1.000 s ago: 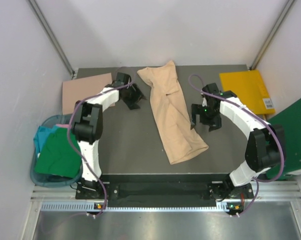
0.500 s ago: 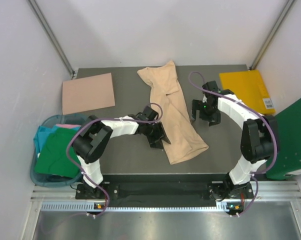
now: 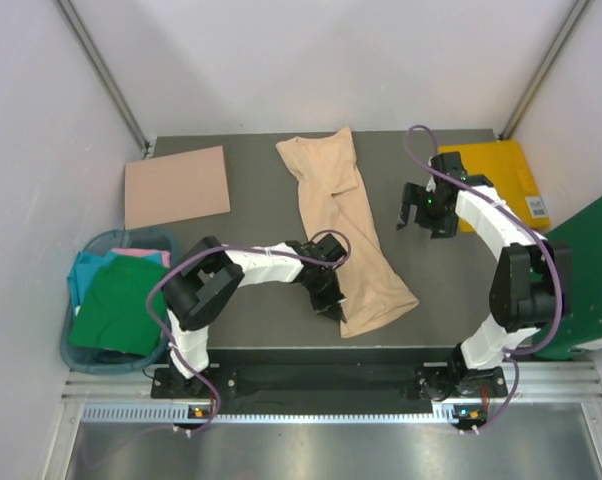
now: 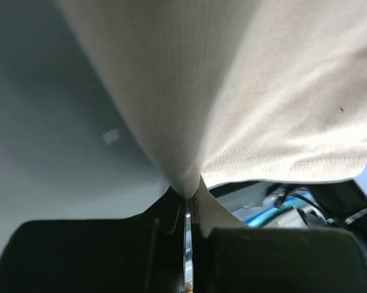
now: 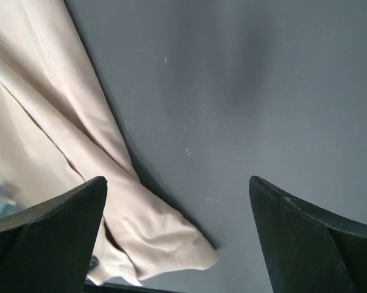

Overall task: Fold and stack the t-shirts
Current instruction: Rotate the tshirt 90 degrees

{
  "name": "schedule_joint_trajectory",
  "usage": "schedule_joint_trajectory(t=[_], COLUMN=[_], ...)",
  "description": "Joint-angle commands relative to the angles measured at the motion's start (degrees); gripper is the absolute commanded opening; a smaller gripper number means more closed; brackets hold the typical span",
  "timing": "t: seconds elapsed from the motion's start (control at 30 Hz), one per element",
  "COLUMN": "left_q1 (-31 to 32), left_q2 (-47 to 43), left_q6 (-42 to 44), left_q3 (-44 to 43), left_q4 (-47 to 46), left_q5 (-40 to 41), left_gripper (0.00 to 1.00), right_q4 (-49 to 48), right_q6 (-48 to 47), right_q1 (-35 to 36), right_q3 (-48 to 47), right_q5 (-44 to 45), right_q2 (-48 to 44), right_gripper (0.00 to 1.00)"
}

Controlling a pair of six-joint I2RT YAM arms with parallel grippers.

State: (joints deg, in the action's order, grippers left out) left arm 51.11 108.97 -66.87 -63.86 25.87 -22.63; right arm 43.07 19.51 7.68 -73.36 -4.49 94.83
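Observation:
A light beige t-shirt (image 3: 341, 220), folded into a long strip, lies slanted across the middle of the dark table. My left gripper (image 3: 330, 298) is at the strip's near left edge and shut on a pinch of that cloth (image 4: 186, 186); beige fabric (image 4: 263, 91) fills its wrist view. My right gripper (image 3: 427, 208) hovers open over bare table right of the shirt, nothing between its fingers (image 5: 49, 238). In the right wrist view the beige t-shirt (image 5: 49, 91) lies to the left. Green (image 3: 121, 310), teal (image 3: 84, 272) and pink (image 3: 141, 254) t-shirts sit in a basket at the left.
The teal basket (image 3: 76, 350) hangs off the table's left near side. A flat tan-pink rectangle (image 3: 176, 185) lies at the back left. A yellow flat piece (image 3: 501, 172) lies at the back right. A green panel (image 3: 586, 280) stands beyond the right edge.
My left arm swung from the back left to the shirt's near left edge and its jaws shut on the cloth. My right gripper drifted towards the back right, still open.

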Motion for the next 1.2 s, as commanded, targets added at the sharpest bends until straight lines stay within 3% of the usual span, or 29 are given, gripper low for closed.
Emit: schedule_joint_trajectory(t=[0.0, 0.27, 0.33, 0.4, 0.47, 0.63, 0.8, 0.97, 1.17], left_q1=[-0.4, -2.9, -2.9, -2.9, -2.9, -2.8, 0.1, 7.7, 11.4], left_q2=[-4.4, -15.0, -17.1, -19.1, -22.5, -27.6, -30.7, -23.4, -14.0], left_q6=[1.9, 4.7, 6.8, 7.4, 7.8, 9.0, 13.2, 19.6, 20.7], left_q3=[2.5, 11.1, 11.3, 10.3, 8.9, 5.3, 4.5, -2.3, -7.4], left_q4=[18.4, 26.5, 25.6, 26.2, 28.3, 31.1, 24.4, 26.3, 26.9], left_q5=[10.6, 15.1, 15.2, 17.7, 20.2, 23.9, 20.9, 25.5, 29.2], left_gripper=[0.00, 0.03, 0.27, 0.78, 0.92, 0.93, 0.88, 0.86, 0.86], right_q4=[-1.8, -1.4, -0.6, 0.0, 0.4, -0.3, -1.5, -2.2, -2.4], right_q6=[-0.3, -1.3, -1.8, -2.3, -2.5, -0.1, 3.4, 4.8, 5.0], right_q1=[-0.1, 0.6, 1.3, 2.1, 3.4, 7.6, 10.2, 10.7, 10.8], right_q3=[5.0, 11.8, 13.2, 15.3, 18.3, 26.7, 32.0, 33.4, 32.1], right_q5=[-2.5, -5.6, -6.5, -7.4, -8.4, -13.2, -15.5, -15.7, -15.0], right_q2=[-5.1, -8.7, -9.7, -11.6, -14.2, -19.8, -24.7, -26.5, -26.2], right_gripper=[1.00, 1.00, 1.00, 1.00, 1.00, 1.00, 1.00, 0.99, 0.99])
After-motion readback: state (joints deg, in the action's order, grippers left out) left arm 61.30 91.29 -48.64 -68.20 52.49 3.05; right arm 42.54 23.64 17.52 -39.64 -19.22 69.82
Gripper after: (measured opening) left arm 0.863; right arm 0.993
